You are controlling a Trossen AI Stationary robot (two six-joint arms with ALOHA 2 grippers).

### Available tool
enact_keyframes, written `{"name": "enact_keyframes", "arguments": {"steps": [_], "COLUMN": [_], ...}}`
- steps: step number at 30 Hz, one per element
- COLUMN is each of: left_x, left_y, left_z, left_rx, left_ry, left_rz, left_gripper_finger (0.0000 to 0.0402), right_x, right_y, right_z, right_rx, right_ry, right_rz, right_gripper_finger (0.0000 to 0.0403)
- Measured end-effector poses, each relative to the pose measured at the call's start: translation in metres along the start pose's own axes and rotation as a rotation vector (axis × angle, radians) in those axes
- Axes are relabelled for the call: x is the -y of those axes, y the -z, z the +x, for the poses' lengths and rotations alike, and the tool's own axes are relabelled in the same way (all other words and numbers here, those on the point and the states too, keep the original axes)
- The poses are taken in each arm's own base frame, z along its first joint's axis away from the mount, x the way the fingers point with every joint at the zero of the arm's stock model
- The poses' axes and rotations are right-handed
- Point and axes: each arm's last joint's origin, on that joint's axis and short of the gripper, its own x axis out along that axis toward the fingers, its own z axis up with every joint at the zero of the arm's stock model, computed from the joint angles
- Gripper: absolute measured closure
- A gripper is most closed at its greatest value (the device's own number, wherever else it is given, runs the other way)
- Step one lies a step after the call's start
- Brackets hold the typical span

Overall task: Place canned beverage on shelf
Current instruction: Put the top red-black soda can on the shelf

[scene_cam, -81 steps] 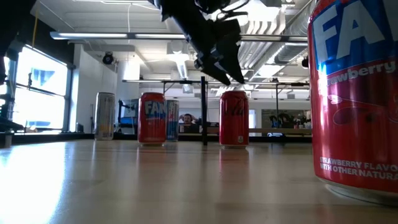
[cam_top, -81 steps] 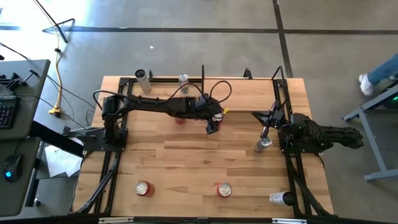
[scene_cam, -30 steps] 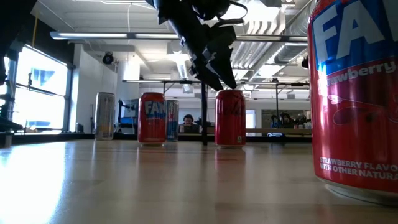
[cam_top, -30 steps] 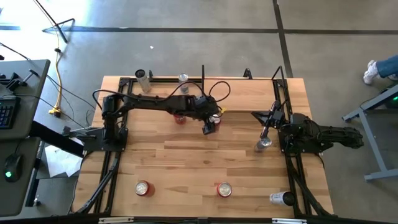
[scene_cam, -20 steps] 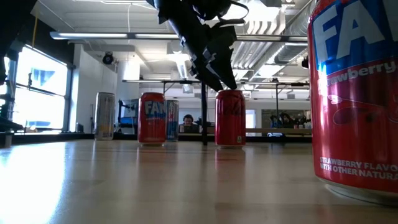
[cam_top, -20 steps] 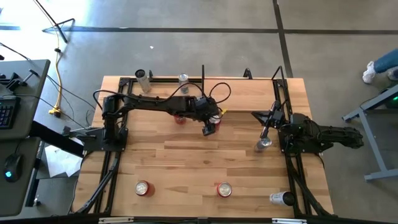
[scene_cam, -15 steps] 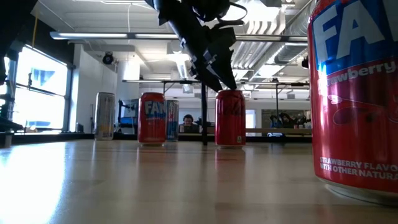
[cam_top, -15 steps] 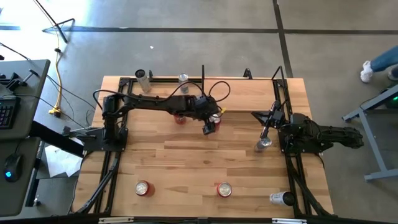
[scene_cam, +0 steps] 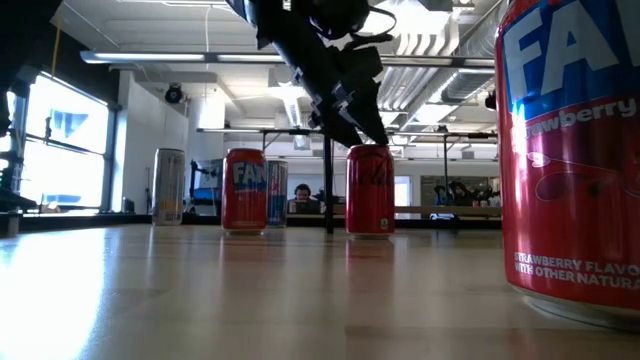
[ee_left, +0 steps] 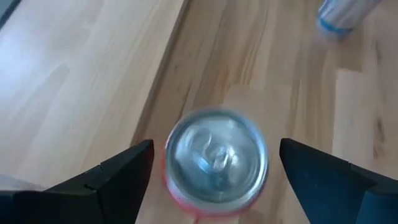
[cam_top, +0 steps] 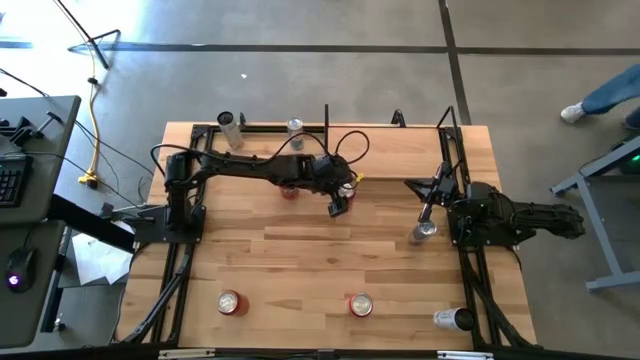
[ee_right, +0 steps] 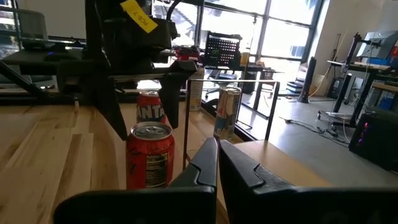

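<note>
Left gripper (cam_top: 338,207): fingers wide open, hanging over the red can (cam_top: 346,190), one on each side, holding nothing.
Red can: stands upright on the tabletop (cam_top: 320,260), near the back middle.
How it handles: probably smooth, round and slippery; squeeze its sides around the middle.
Right gripper (cam_top: 432,196): fingers closed, waiting at the right edge.

The left arm stretches from the table's left edge toward the middle of its far half, its left gripper (cam_top: 343,198) pointing down with fingers (ee_left: 118,174) spread wide. The right arm sits folded at the table's right edge, right gripper (cam_top: 412,184) closed.
</note>
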Motion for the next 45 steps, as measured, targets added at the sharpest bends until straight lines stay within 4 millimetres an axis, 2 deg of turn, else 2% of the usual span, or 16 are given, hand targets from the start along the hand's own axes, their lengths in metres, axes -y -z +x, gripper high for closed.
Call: {"name": "enact_keyframes", "arguments": {"steps": [9,14,20,28,38,41,45], "left_x": [0.001,0.001,0.0,0.005,0.015,0.007,-0.013], "left_y": [0.009,0.01,0.009,0.008,-0.04,-0.056,-0.068], "left_z": [0.025,0.027,0.026,0.023,-0.02,-0.031,-0.04], "left_rx": [-0.029,-0.031,-0.022,-0.03,0.032,0.081,0.103], "left_ry": [0.008,0.0,-0.011,0.013,0.04,0.036,0.003], "left_rz": [-0.009,-0.017,-0.024,-0.016,-0.066,-0.116,-0.18], "left_gripper_finger": [0.0062,0.0068,0.0112,0.0113,0.0113,0.0113,0.0113], "right_x": [0.0,0.0,0.0,0.0,0.0,0.0,0.0], "right_y": [0.0,0.0,0.0,0.0,0.0,0.0,0.0], "right_z": [0.0,0.0,0.0,0.0,0.0,0.0,0.0], "right_rx": [0.0,0.0,0.0,0.0,0.0,0.0,0.0], "right_ry": [0.0,0.0,0.0,0.0,0.0,0.0,0.0], "right_rz": [0.0,0.0,0.0,0.0,-0.004,0.0,-0.004], "right_gripper_finger": [0.0402,0.0402,0.0402,0.0402,0.0402,0.0402,0.0402]}}
